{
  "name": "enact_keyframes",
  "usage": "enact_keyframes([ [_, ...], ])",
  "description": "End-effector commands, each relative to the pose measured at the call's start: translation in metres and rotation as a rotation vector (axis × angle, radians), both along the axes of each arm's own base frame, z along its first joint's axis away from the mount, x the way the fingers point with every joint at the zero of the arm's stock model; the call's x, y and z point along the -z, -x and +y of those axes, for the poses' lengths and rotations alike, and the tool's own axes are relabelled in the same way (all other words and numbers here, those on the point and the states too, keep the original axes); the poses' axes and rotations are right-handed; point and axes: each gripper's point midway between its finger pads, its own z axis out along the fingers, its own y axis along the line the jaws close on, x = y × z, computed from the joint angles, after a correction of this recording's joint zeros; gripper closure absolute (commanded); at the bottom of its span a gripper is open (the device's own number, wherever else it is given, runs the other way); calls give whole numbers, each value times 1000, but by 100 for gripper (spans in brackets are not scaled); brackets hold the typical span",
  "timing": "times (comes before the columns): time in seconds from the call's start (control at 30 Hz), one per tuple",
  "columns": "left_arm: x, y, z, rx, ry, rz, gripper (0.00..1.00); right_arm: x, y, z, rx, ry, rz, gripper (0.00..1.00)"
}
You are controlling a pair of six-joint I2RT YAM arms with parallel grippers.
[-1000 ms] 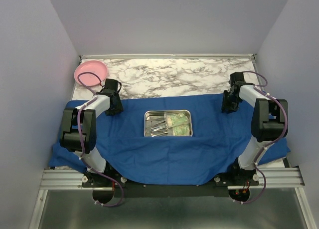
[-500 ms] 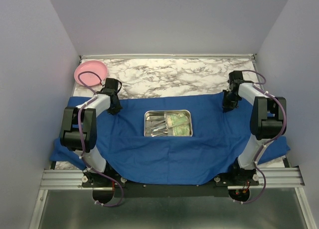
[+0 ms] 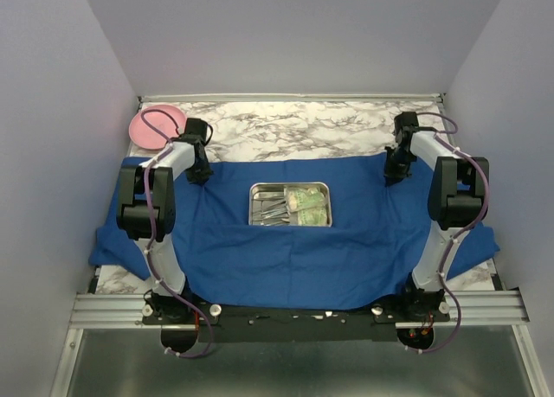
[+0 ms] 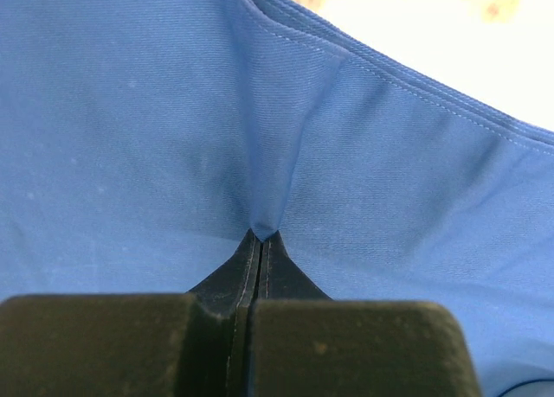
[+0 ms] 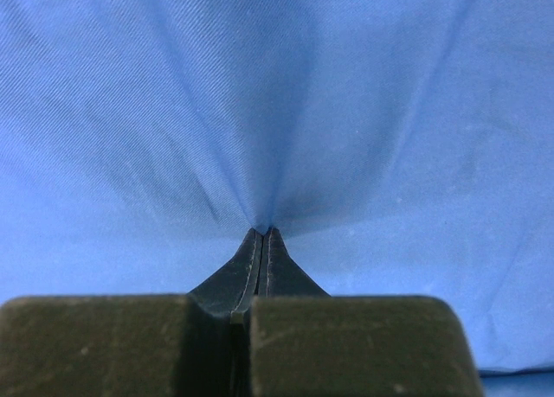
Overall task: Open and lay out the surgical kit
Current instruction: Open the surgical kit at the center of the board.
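The surgical kit's royal-blue cloth wrap (image 3: pixel 286 250) lies spread over the table. At its middle stands a small steel tray (image 3: pixel 255 190) holding thin silver instruments (image 3: pixel 273 208) and yellow-green packets (image 3: pixel 308 205). My left gripper (image 3: pixel 198 174) is at the cloth's far left edge, shut on a pinched fold of the cloth (image 4: pixel 263 198). At the far right edge, my right gripper (image 3: pixel 392 176) is likewise shut on a pinch of cloth (image 5: pixel 268 198). In each wrist view, cloth puckers into the closed fingertips of the left gripper (image 4: pixel 261 236) and the right gripper (image 5: pixel 263 233).
A pink bowl (image 3: pixel 154 124) sits at the far left corner on the marble tabletop (image 3: pixel 294 129). Walls close in on both sides. The cloth hangs over the table's near edge by the arm bases.
Both grippers have shut on the cloth and moved toward the far edge, drawing the cloth's far edge and the tray slightly away from the arm bases.
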Motion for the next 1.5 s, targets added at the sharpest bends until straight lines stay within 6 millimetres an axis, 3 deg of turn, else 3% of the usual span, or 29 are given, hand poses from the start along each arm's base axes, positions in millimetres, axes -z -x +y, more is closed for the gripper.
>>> enact_keyframes([
  [0.0, 10, -38, 21, -26, -63, -9, 100, -10, -44, -17, 25, 75, -77, 99],
  [0.03, 18, -42, 22, -27, -67, 9, 100, -11, -50, -18, 25, 80, -88, 99],
  [0.1, 11, -58, 25, -36, -67, -12, 100, -21, -69, -20, 19, 90, -127, 99],
  [0.17, 19, -63, 26, -46, -64, 11, 100, -14, -79, -22, 6, 99, -121, 99],
  [0.2, 11, -75, 25, -47, -56, -18, 100, -26, -92, -24, 4, 108, -156, 99],
  [0.23, 18, -78, 26, -51, -55, -5, 100, -17, -95, -24, 2, 111, -141, 99],
  [0.33, 18, -93, 28, -56, -58, -12, 100, -26, -115, -24, -3, 109, -180, 99],
  [0.77, 13, -145, 29, -54, -23, -74, 100, -27, -164, -24, 7, 104, -301, 99],
  [0.8, 9, -149, 41, -74, -16, -89, 99, -29, -168, -25, 7, 112, -314, 99],
  [0.9, 5, -156, 40, -76, 3, -117, 98, -33, -174, -28, 6, 127, -333, 99],
  [1.0, 3, -159, 43, -86, 21, -131, 90, -36, -179, -30, 6, 134, -353, 97],
  [1.03, 1, -159, 39, -80, 34, -134, 85, -37, -181, -30, 5, 133, -359, 91],
  [1.07, -1, -158, 39, -82, 39, -136, 72, -40, -181, -29, 3, 129, -363, 80],
  [1.13, -5, -154, 37, -83, 52, -135, 61, -47, -180, -26, 1, 113, -367, 70],
  [1.17, -23, -157, 38, -85, 55, -175, 51, -51, -178, -25, 7, 104, -371, 61],
  [1.23, -31, -151, 40, -104, 65, -190, 41, -74, -175, -21, 11, 83, -413, 53],
  [1.27, -59, -156, 40, -105, 72, -257, 32, -72, -167, -19, 17, 71, -399, 44],
  [1.3, -65, -153, 41, -112, 76, -271, 27, -94, -165, -15, 14, 53, -441, 42],
  [1.33, -76, -154, 45, -115, 74, -298, 25, -101, -161, -13, 14, 43, -449, 39],
  [1.37, -99, -159, 46, -112, 74, -357, 17, -96, -152, -10, 22, 25, -427, 35],
  [1.47, -129, -165, 58, -140, 79, -436, 4, -129, -135, 4, 21, -32, -484, 23],
])
